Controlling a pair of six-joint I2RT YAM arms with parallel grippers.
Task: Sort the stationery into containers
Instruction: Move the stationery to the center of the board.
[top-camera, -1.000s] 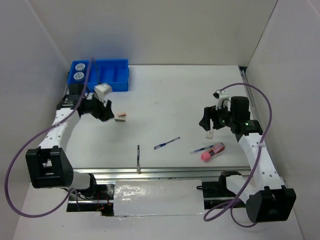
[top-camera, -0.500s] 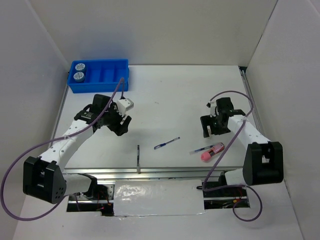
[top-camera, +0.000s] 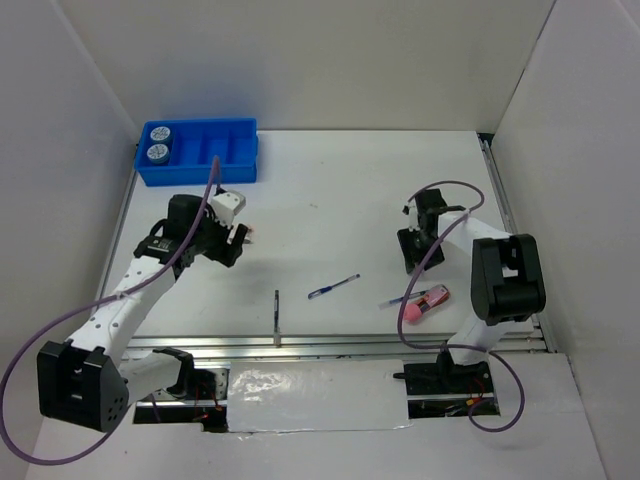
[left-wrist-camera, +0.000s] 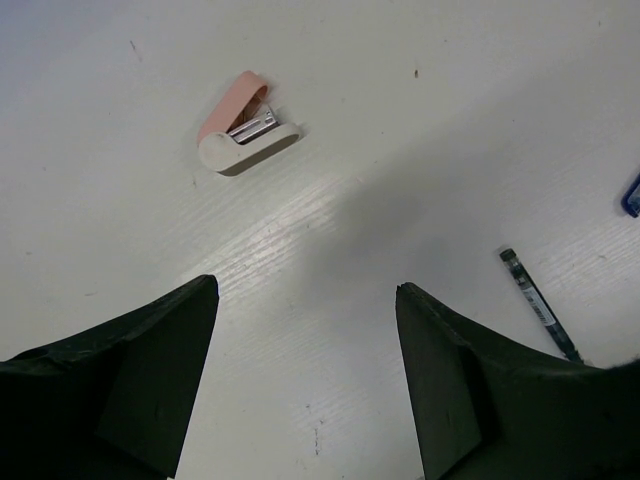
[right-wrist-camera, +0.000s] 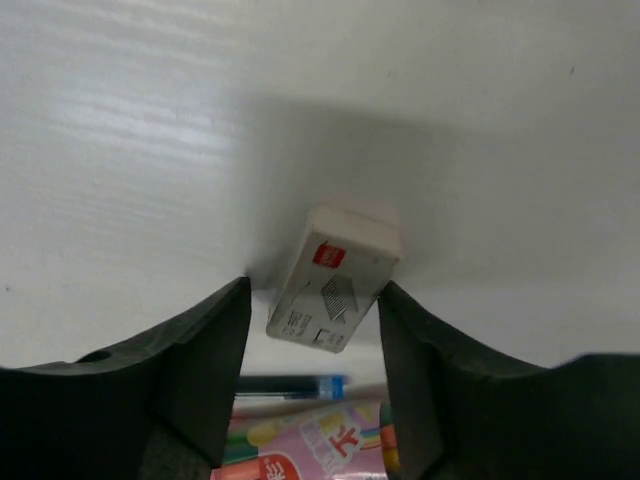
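Note:
The blue tray (top-camera: 215, 158) stands at the far left with two tape rolls (top-camera: 157, 143) in its left compartment. My left gripper (top-camera: 240, 243) is open and empty just short of a small pink and white item (left-wrist-camera: 245, 125), which lies ahead of its fingers (left-wrist-camera: 150, 370). My right gripper (top-camera: 412, 260) is open, and its jaws straddle a white eraser (right-wrist-camera: 335, 280) lying on the table. A blue pen (top-camera: 333, 287) lies mid-table. A second blue pen (top-camera: 402, 299) and the pink tube (top-camera: 425, 303) lie near the right arm. A thin dark stick (top-camera: 276, 315) lies near the front.
White walls close in the table on the left, back and right. A metal rail (top-camera: 330, 343) runs along the front edge. The pink tube (right-wrist-camera: 320, 450) and a pen (right-wrist-camera: 300, 385) lie just in front of the eraser in the right wrist view. The dark stick (left-wrist-camera: 537, 303) shows in the left wrist view.
My left arm has moved only a little, near the pink and white item. My right gripper has turned and come down over the white eraser.

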